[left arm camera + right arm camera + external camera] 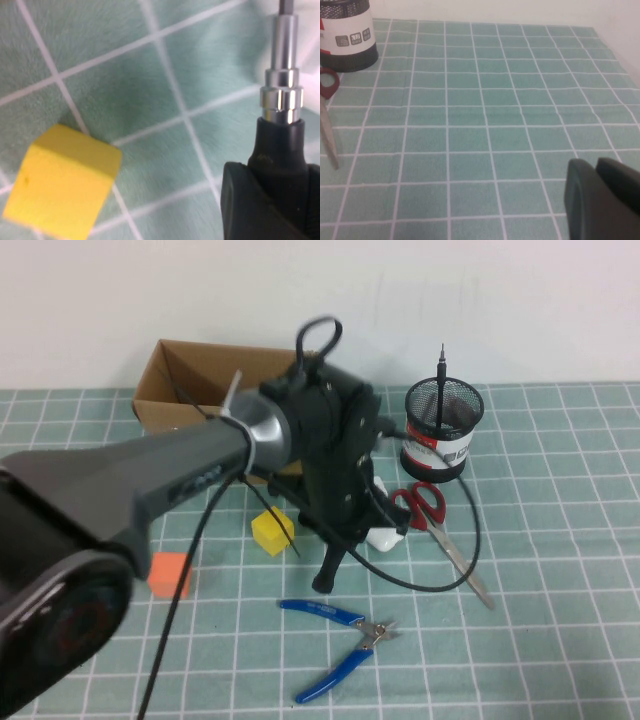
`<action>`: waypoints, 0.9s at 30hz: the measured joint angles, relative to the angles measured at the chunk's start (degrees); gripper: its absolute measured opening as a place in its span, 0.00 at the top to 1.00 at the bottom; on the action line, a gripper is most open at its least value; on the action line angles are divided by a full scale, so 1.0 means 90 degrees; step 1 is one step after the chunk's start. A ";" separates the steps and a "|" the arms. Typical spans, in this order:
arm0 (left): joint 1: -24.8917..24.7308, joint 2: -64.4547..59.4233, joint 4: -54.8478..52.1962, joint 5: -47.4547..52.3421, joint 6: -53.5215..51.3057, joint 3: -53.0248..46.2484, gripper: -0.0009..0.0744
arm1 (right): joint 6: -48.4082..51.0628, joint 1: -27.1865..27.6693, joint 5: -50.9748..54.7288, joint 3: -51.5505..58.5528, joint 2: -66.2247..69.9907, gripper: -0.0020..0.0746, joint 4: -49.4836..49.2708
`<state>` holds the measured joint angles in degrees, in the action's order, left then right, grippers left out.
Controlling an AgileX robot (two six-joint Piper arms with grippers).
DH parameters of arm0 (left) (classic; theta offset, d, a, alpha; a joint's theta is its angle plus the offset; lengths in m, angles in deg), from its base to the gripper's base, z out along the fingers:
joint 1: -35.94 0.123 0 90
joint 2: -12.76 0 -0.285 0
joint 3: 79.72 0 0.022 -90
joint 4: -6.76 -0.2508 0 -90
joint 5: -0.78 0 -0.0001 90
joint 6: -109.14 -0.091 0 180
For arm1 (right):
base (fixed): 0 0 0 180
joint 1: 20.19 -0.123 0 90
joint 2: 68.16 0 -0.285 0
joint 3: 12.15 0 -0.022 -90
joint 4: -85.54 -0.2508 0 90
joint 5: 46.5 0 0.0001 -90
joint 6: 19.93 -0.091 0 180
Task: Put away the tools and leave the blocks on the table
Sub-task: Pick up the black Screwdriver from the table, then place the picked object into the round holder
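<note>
My left gripper [330, 575] points down at the table [560, 540] just right of the yellow block [272, 530]. In the left wrist view it [280, 200] is shut on the black-handled screwdriver [281, 120], with the yellow block [62, 187] beside it. The orange block [170, 575] lies further left. Blue-handled pliers [345, 635] lie near the front. Red-handled scissors [425, 508] lie by the mesh cup [443, 430], which holds the thin black pick [441, 365]. My right gripper [605, 200] is out of the high view, shut and empty over bare table.
An open cardboard box [190, 370] stands at the back left behind my left arm. A white rounded case lies behind the left gripper. The right wrist view shows the mesh cup [347, 37] and the scissors [327, 115] far from the right gripper.
</note>
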<state>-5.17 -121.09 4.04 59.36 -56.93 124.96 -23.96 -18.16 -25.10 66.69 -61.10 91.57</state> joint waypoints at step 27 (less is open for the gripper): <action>-0.0604 0.2328 0.0205 -0.1097 -0.1652 -0.1584 0.75 | 0.0000 0.0000 0.0000 0.0000 0.0000 0.99 0.0000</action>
<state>-10.61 -100.13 5.89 49.49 -71.80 110.70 -23.96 -18.16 -25.10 66.69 -61.10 91.57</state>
